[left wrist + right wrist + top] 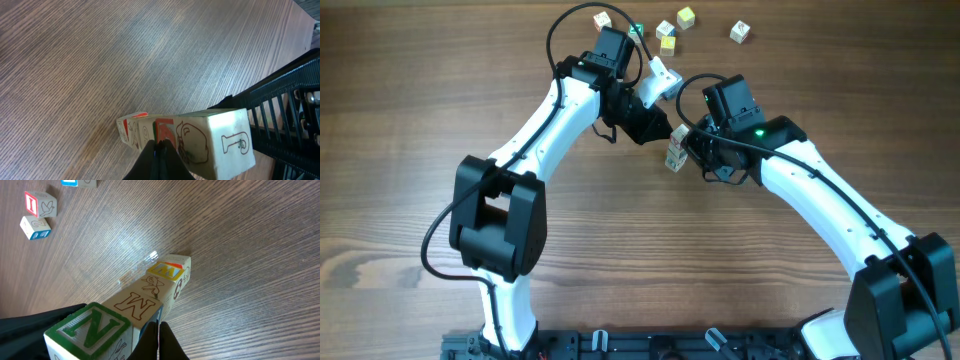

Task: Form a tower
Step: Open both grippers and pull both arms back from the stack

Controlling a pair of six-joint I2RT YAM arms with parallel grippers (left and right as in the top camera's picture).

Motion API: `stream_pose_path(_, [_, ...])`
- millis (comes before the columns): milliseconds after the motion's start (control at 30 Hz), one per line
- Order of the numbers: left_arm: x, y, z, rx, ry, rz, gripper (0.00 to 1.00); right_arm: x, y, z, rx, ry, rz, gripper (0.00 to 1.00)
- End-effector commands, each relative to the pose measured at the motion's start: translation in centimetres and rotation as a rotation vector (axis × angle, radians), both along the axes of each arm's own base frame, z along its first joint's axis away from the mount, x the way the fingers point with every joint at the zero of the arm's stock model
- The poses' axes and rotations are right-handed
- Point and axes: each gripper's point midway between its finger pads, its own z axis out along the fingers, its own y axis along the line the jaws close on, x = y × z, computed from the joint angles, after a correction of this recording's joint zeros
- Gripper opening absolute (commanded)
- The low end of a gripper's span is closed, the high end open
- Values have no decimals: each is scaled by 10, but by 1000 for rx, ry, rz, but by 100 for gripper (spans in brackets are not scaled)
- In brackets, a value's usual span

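Overhead, tower: stands on the wooden table near the middle, between the two arm tips.
Overhead, left gripper: just beside the tower; whether it touches is hard to tell.
Overhead, right gripper: just beside the tower on the opposite side.
Overhead, loose cubes: six near the far edge, well apart from the tower.
Left wrist, jaws: pressed together, tips in front of the tower's side.
Right wrist, jaws: likewise together, before the tower; its top cube shows a green N.
Right wrist, loose cubes: three at upper left.
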Motion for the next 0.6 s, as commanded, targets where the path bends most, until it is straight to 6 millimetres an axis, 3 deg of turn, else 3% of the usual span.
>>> stream_pose_path(0, [-1,-6,2,-24,-5,-31,4,1,1,-4,6,11,-8,4])
stream_pose_path(567, [-2,-6,2,-22,-2,-30,4,4,5,-1,23,-3,-1,4])
